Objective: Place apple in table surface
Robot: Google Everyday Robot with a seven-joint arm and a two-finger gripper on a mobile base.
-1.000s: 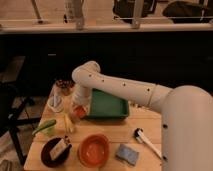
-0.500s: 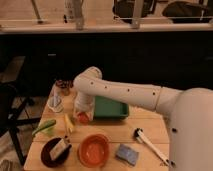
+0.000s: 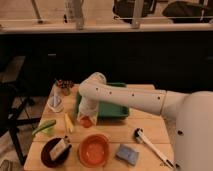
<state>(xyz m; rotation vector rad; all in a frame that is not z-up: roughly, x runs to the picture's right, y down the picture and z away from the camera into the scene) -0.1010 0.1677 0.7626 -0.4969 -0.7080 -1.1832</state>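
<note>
The white arm reaches from the lower right of the frame toward the centre-left, bends at the elbow, and points down. Its gripper hangs there, fingers closed.

We see a dim, warm-toned scene, soft and blurred all over. The worktop around the claw is the best-lit part; behind the claw the background sinks into near black, with a paler strip along the top.

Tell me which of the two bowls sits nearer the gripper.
The orange bowl, just below the gripper holding the apple; the dark bowl sits farther left.
</note>
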